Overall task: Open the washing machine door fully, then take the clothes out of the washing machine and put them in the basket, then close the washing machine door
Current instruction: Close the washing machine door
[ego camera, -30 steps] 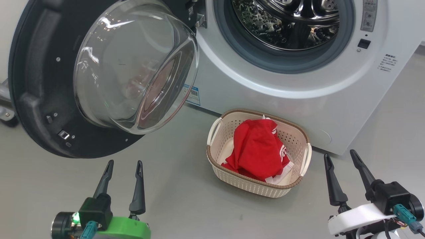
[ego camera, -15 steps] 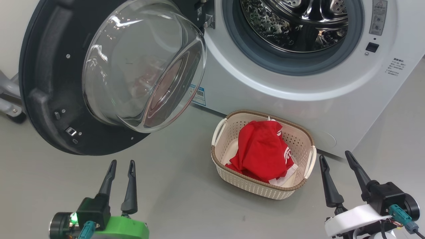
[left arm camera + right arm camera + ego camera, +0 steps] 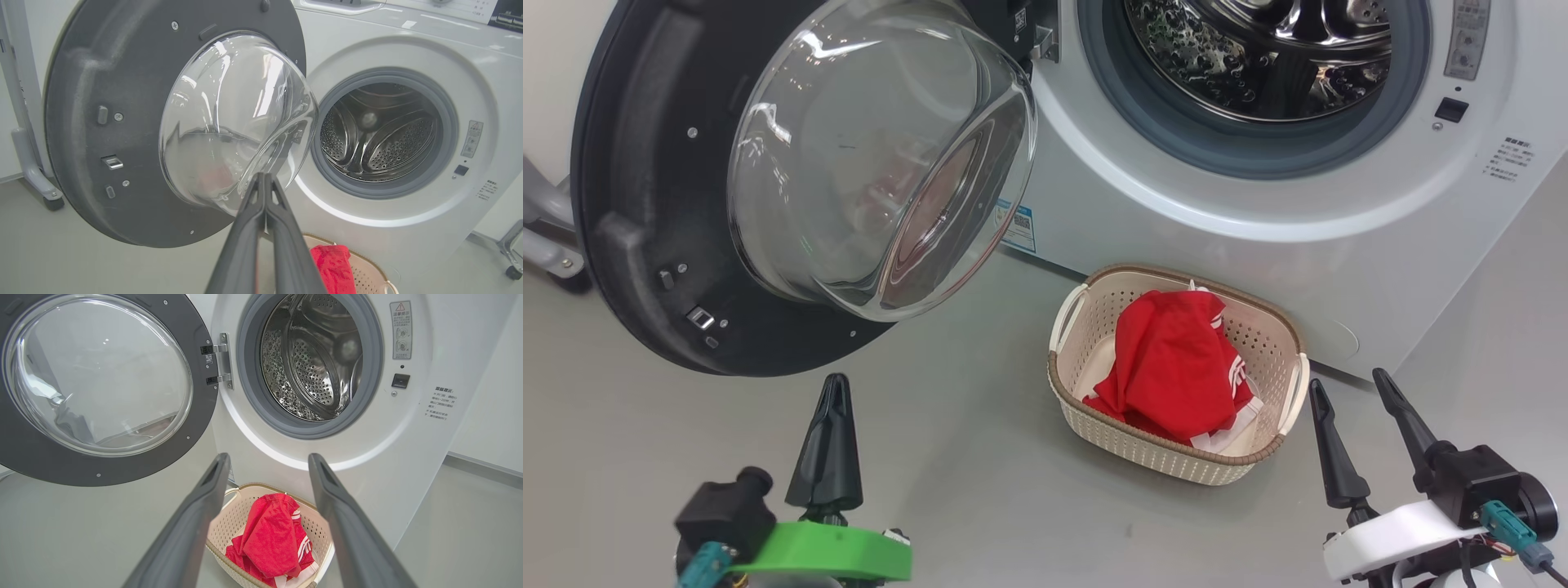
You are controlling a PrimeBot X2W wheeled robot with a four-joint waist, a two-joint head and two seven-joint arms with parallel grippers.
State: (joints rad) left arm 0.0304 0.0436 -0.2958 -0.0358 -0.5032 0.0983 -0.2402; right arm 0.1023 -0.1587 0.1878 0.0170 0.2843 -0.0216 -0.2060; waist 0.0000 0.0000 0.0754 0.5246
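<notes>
- Your left claw sits pinched together, empty; the black-rimmed glass door stands ahead.
- Your right claw is spread apart; the cream plastic basket with red fabric clothes sits just left.

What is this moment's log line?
round black-rimmed glass door: open | red fabric clothes: in cream plastic basket | left gripper: shut | right gripper: open

Washing machine door top beyond picture edge
</notes>
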